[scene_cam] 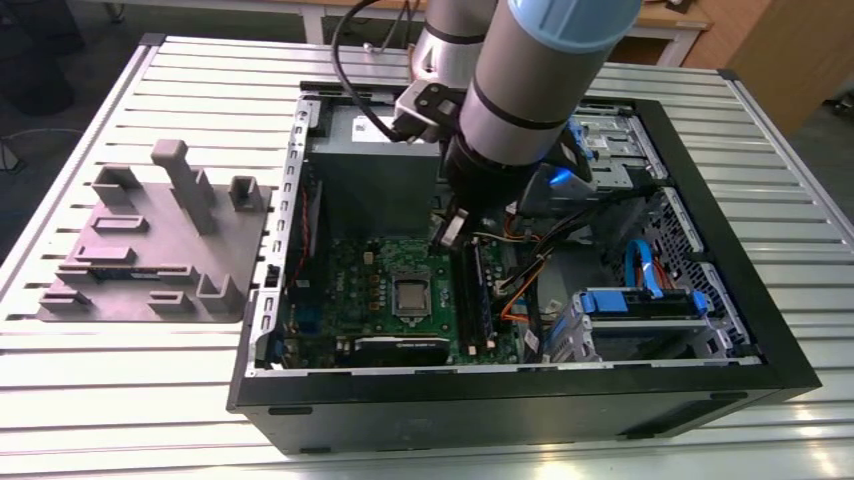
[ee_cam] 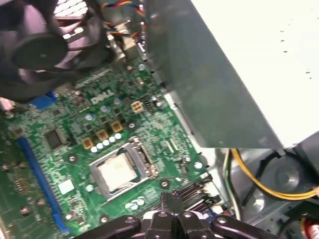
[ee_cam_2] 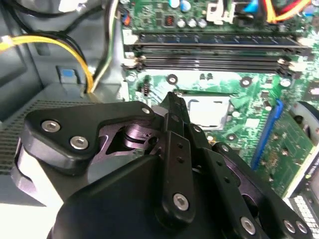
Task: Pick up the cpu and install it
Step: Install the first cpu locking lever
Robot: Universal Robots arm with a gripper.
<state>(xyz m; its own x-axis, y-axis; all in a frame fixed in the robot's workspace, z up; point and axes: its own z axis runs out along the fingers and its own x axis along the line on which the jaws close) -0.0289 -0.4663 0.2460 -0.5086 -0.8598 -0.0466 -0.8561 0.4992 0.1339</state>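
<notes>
The cpu (scene_cam: 411,293) is a small silvery square lying flat in its socket on the green motherboard (scene_cam: 354,280), inside the open computer case (scene_cam: 534,400). It also shows in both wrist views (ee_cam_2: 209,110) (ee_cam: 117,172), framed by the metal socket bracket. My gripper (scene_cam: 447,232) hangs over the board, a little to the exterior view's right of the cpu and above it, apart from it. In both wrist views its black fingers meet at the tips (ee_cam_2: 173,97) (ee_cam: 172,195), shut, with nothing visible between them.
A silver-grey power supply box (ee_cam: 224,74) walls one side of the board. Long black memory slots (ee_cam_2: 214,50) run beside the socket. Also close by: a black fan (ee_cam: 40,45), a yellow cable (ee_cam_2: 75,50) and a blue slot (ee_cam_2: 266,129). A grey fixture (scene_cam: 147,240) stands on the table outside the case.
</notes>
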